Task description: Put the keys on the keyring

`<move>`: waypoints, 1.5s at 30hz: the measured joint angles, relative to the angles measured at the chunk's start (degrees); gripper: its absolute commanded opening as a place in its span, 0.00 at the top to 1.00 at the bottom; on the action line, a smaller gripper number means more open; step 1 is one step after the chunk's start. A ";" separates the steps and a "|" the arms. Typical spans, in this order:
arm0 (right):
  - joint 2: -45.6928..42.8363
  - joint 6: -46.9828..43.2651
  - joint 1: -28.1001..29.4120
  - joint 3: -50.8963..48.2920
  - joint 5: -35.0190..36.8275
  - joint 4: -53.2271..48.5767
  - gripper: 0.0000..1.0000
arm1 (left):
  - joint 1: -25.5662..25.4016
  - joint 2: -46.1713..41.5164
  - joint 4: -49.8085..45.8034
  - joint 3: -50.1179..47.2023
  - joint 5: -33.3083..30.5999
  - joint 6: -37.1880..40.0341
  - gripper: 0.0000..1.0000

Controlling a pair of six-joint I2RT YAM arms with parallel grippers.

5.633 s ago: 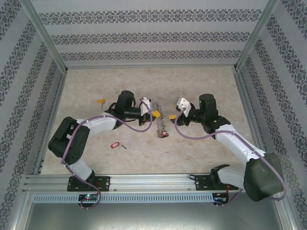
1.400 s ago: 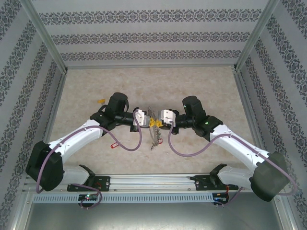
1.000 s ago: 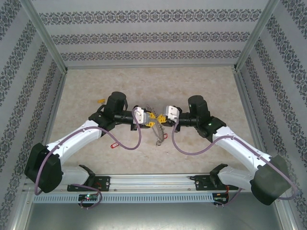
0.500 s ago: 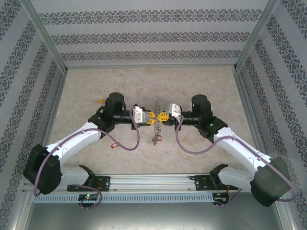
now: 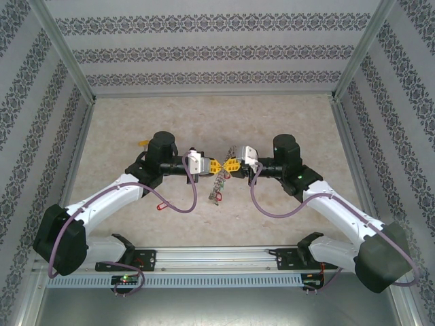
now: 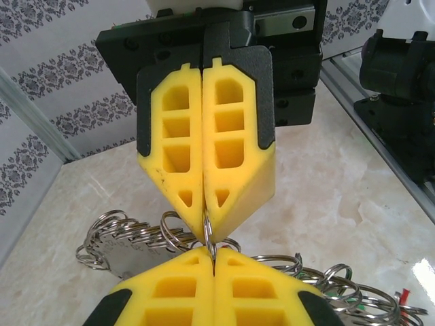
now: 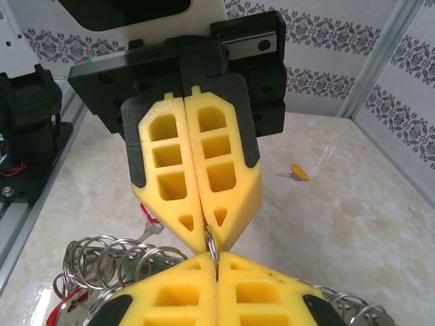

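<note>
Over the middle of the table my left gripper [image 5: 216,165] and right gripper [image 5: 230,165] meet tip to tip. Both are shut on the keyring [image 6: 210,239], a thin silver loop seen edge-on and mostly hidden between the yellow pads. In the left wrist view my left gripper [image 6: 214,253] is at the bottom and the right gripper [image 6: 206,227] faces it. A bunch of silver rings [image 5: 217,187] hangs below the grip. A red-tagged key [image 5: 162,204] and a yellow-tagged key [image 5: 143,144] lie on the table; the yellow-tagged key [image 7: 298,174] is also in the right wrist view.
The marble-patterned table [image 5: 285,115] is boxed in by patterned walls and aluminium posts [image 5: 68,61]. Purple cables loop under both wrists. The arm bases sit on the rail [image 5: 217,257] at the near edge.
The left gripper's fingers have closed onto the loop that the right gripper holds. The hanging bunch has swung slightly to the left. Both arms have stayed nearly in place.
</note>
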 measured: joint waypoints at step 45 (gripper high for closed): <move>11.08 -13.03 4.07 8.68 6.23 -12.55 0.75 | 0.00 -1.09 -15.58 1.25 -11.74 11.23 1.00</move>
